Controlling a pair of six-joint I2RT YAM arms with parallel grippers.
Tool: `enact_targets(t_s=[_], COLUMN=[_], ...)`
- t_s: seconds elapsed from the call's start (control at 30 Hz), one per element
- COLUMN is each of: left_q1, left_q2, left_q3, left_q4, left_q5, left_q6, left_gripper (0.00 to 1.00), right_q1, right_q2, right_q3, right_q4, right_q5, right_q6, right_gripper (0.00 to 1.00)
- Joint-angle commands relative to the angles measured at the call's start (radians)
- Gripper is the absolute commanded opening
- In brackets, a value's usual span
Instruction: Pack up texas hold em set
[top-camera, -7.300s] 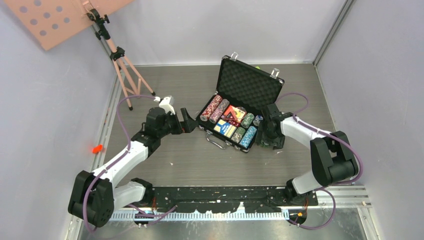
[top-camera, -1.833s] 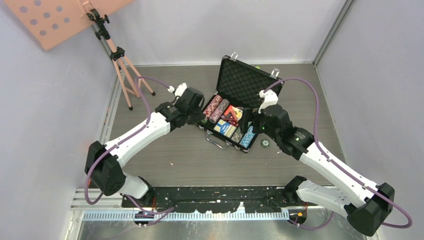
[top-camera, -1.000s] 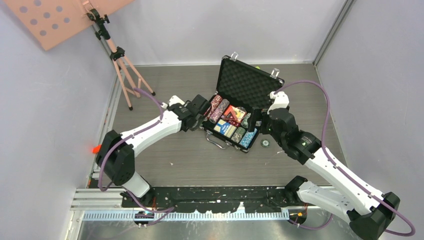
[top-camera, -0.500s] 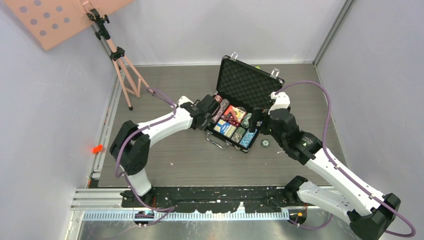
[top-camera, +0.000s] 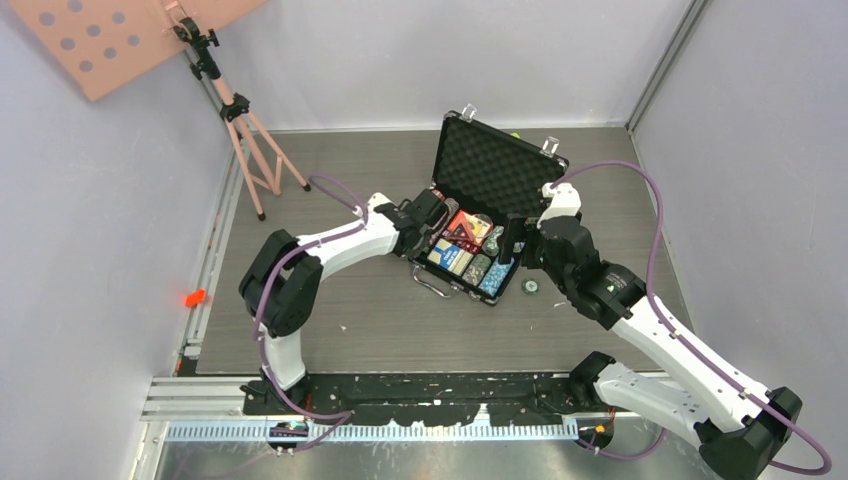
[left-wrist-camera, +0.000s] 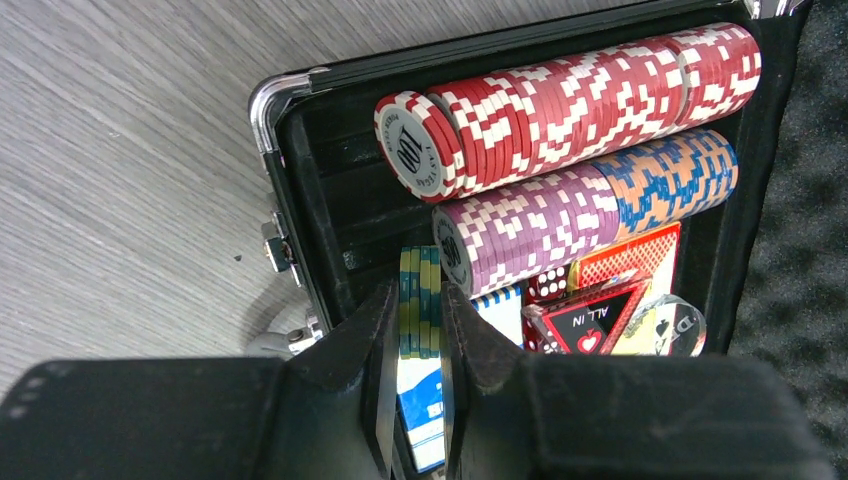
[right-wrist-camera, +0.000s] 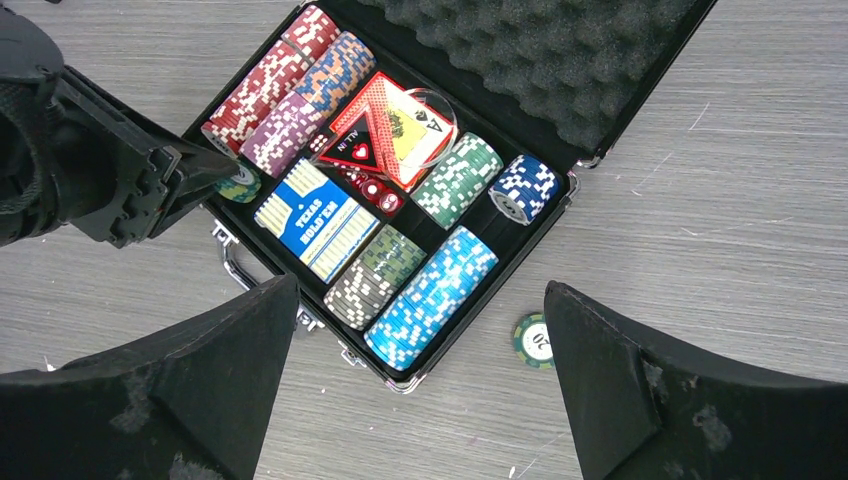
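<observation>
Desk: grey wood-grain board between grey walls. The open case sits at the centre of the top view, with its lid propped up behind.
Case: chip rows, a blue deck and tiny red dice already lie in the tray.
Left claw: pinched on a thin stack of green-and-yellow chips held on edge. It is at low centre of the left wrist view, just in front of the purple row.
Right claw: spread wide and holding nothing, hanging above the case.
Loose chip: one green chip flat on the desk, just right of the case, at lower right of the right wrist view.
Step, my read: I am seating the stack at the end of the purple row.
Risk one: the chips stick out past the fingertips, so if I release too high they may fan out onto the deck.
Risk two: a finger may catch the case wall and shove the case.
Risk three: both arms crowd the tray, so reaching for the loose chip with the right arm could clip the left.
</observation>
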Motion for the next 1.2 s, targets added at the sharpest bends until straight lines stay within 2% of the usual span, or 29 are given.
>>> enact_targets(t_s=[0.0, 0.07, 0.1, 0.27, 0.53, 0.7, 0.83, 1.0, 1.17], left_q1=[-0.002, -0.002, -0.002, -0.001, -0.001, -0.001, -0.001, 0.001, 0.031], left_q2=[0.021, 0.029, 0.032, 0.037, 0.018, -0.034, -0.088, -0.161, -0.225], left_q3=[0.046, 0.045, 0.047, 0.059, 0.046, 0.01, 0.009, 0.008, 0.01], left_q4=[0.054, 0.068, 0.07, 0.064, 0.069, 0.077, 0.022, -0.024, 0.005], left_q5=[-0.026, -0.024, -0.023, -0.028, -0.031, -0.027, -0.048, -0.078, -0.049], left_q6=[-0.011, -0.012, -0.012, -0.007, 0.014, 0.044, 0.091, 0.256, 0.632], left_gripper=[0.15, 0.28, 0.31, 0.36, 0.34, 0.52, 0.55, 0.55, 0.62], right_q1=[-0.005, -0.006, -0.007, -0.007, -0.01, -0.012, -0.015, -0.026, -0.068], right_q2=[-0.009, -0.008, -0.008, -0.012, -0.001, 0.01, 0.029, 0.055, 0.153], right_q3=[0.041, 0.044, 0.045, 0.046, 0.047, 0.05, 0.068, 0.083, 0.09], right_q4=[0.011, 0.005, -0.001, -0.006, -0.007, -0.007, -0.044, -0.209, -0.366], right_q5=[-0.001, -0.006, -0.008, -0.005, -0.019, -0.029, -0.022, 0.04, 0.013], right_q6=[0.008, 0.01, 0.011, 0.012, 0.011, 0.011, 0.029, 0.138, 0.25], right_gripper=[0.99, 0.99, 0.99, 0.99, 0.99, 1.0, 0.99, 0.99, 1.0])
